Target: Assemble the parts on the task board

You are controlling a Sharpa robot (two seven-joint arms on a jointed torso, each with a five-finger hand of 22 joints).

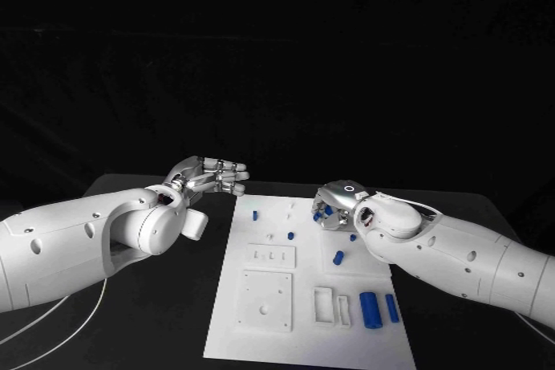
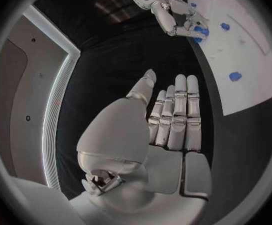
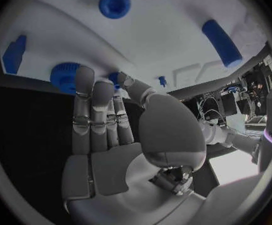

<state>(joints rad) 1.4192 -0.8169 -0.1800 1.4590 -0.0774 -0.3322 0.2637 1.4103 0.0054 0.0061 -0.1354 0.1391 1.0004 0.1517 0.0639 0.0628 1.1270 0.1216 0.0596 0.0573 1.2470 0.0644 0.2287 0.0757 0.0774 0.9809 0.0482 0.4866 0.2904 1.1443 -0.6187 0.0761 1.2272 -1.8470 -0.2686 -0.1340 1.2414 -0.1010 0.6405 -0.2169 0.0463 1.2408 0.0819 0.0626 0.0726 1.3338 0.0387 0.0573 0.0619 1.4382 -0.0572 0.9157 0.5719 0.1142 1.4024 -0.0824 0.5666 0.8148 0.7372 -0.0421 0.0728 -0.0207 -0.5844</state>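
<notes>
blue part (image 3: 67, 78) touching right hand (image 3: 120, 140) fingers (image 3: 84, 97)

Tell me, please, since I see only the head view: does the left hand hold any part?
Observer: No. The left wrist view shows the left hand empty, fingers straight and side by side, beside the task board, not over it.
Operator: What is under the right hand? It covers that corner for me.
Observer: In the right wrist view the fingertips of the right hand reach a round ridged blue part at the board's edge. I cannot tell whether they touch it.
</notes>
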